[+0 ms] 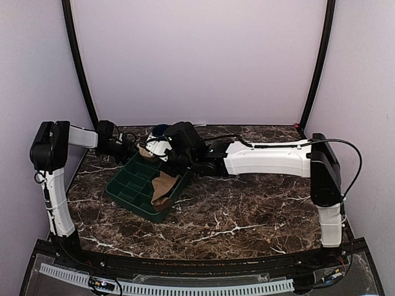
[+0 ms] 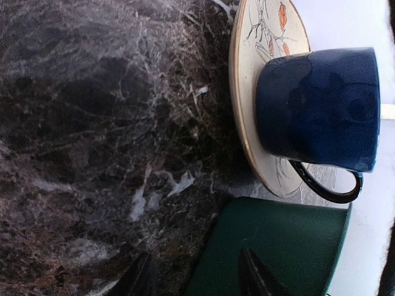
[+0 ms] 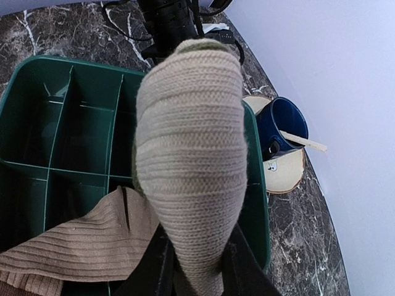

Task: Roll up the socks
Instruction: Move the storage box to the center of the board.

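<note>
**No Writing to Read**

I find no letters, numbers, brands or signs that I can read in any of my views. The saucer (image 2: 253, 31) carries only a painted twig with orange leaves (a picture, not lettering). The blue cup (image 2: 318, 108), the green tray (image 3: 256, 203) and the rolled sock (image 3: 188, 154) show plain surfaces with no label I can make out.

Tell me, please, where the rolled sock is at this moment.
In the right wrist view, the rolled sock is at centre frame, clamped in the right gripper above the green tray, with the blue cup to its right.
</note>
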Controlling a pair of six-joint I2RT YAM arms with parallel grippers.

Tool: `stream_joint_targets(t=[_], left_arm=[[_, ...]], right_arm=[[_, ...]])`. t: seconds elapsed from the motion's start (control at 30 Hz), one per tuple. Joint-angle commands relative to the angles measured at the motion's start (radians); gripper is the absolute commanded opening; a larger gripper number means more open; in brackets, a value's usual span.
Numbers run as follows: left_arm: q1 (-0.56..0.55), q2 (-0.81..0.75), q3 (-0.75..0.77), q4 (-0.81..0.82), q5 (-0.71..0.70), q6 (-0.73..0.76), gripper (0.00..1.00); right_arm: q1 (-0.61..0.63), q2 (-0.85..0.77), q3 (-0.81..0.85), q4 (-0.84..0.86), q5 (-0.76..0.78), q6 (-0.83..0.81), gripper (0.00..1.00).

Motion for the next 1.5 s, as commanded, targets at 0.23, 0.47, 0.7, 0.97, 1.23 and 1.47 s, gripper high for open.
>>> stream_joint_targets(t=[0.23,0.47,0.7,0.97,1.23,1.47], left_arm=[[-0.055,-0.125,-0.122,-0.003,0.010,-0.006,0.48],[-0.060,-0.182,-0.186,0.007,0.005,-0.029,0.48],[-0.071,-0.223,-0.233,0.024,0.008,-0.053,0.48],[-0.084,-0.259,-0.278,0.052,0.011,-0.081,0.48],[-0.091,-0.289,-0.310,0.065,0.008,-0.093,0.48],[-0.098,-0.294,-0.312,0.065,0.009,-0.098,0.48]], right_arm=[[0.028,0.185,0.287,-0.180,0.012,0.037,0.00],[0.051,0.267,0.390,-0.243,0.064,0.033,0.00],[0.074,0.332,0.448,-0.291,0.127,0.019,0.00],[0.090,0.387,0.489,-0.335,0.153,0.019,0.00],[0.107,0.407,0.491,-0.362,0.152,0.027,0.00],[0.120,0.428,0.512,-0.391,0.144,0.028,0.00]])
